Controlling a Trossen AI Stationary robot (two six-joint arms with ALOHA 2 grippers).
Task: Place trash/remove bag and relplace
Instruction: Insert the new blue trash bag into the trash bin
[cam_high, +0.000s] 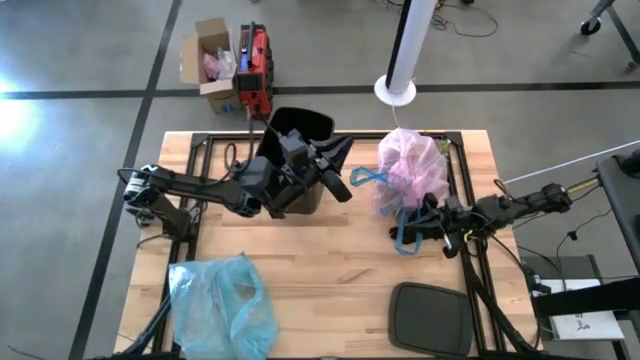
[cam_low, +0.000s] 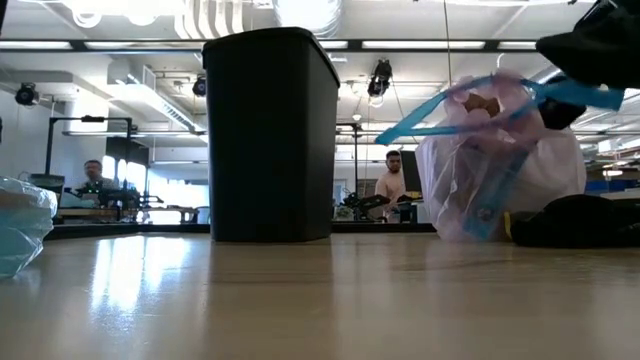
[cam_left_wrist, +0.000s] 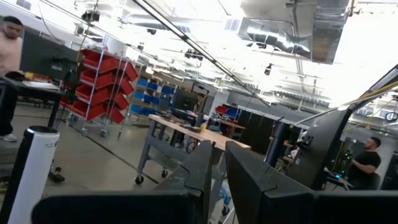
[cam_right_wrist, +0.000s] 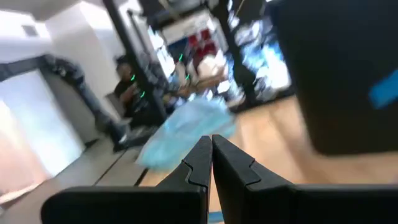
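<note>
Jaws of the right arm are pressed together, those of the left slightly apart. The left gripper (cam_high: 340, 170) reaches level from nine o'clock over the black bin (cam_high: 300, 150); the right gripper (cam_high: 425, 215) reaches from three o'clock, touching the bag (cam_high: 410, 170), which sits full at one o'clock on the wooden table (cam_high: 340, 270). A light-blue bag (cam_high: 220, 305) lies at seven o'clock.
</note>
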